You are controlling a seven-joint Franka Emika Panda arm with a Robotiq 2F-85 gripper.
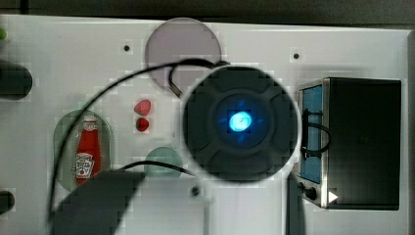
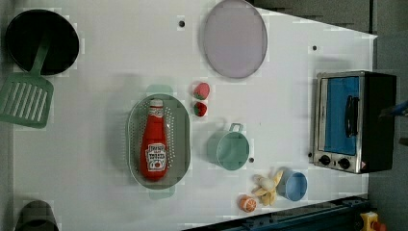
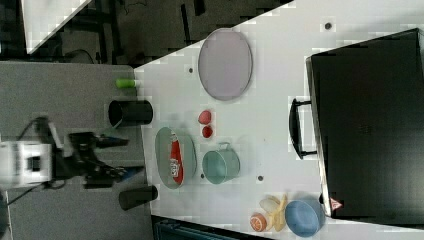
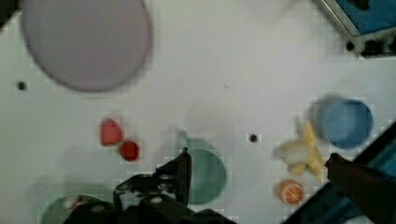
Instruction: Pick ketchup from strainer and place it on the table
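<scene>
The ketchup [image 2: 154, 144], a red squeeze bottle with a white label, lies lengthwise in the pale green oval strainer [image 2: 180, 139] on the white table [image 2: 120, 57]. In the top view the ketchup [image 1: 88, 152] and strainer [image 1: 61, 132] sit at the left, and the arm's round dark body [image 1: 240, 122] with a blue light hangs well to their right. In the wrist view my gripper [image 4: 257, 156] is open with nothing between its fingers, high above the table between the green cup [image 4: 208, 175] and the banana. The strainer [image 4: 56, 210] shows there at the picture's edge.
Two strawberries [image 2: 201, 98] lie beside the strainer, between it and the greyish-purple plate [image 2: 235, 38]. A toaster oven [image 2: 353, 120] stands at the left view's right. Blue bowl [image 2: 294, 185], banana [image 2: 267, 187] and orange [image 2: 248, 203] cluster near the edge. A black pan [image 2: 41, 41] and green spatula [image 2: 26, 98] lie at the left view's left.
</scene>
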